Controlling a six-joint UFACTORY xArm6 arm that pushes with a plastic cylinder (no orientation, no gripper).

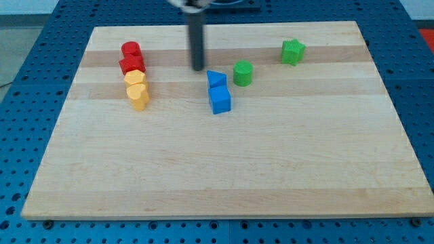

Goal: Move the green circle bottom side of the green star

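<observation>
The green circle (243, 72) stands on the wooden board, right of centre near the view's top. The green star (293, 51) is up and to the right of it, a short gap apart. My tip (198, 68) is the lower end of the dark rod, left of the green circle and just above-left of the blue blocks. It touches no block.
A blue triangle (216, 79) and a blue cube (220, 99) sit together left of the green circle. At the view's left stand a red cylinder (131, 50), a red block (131, 64), a yellow block (134, 78) and a yellow heart (138, 95) in a column.
</observation>
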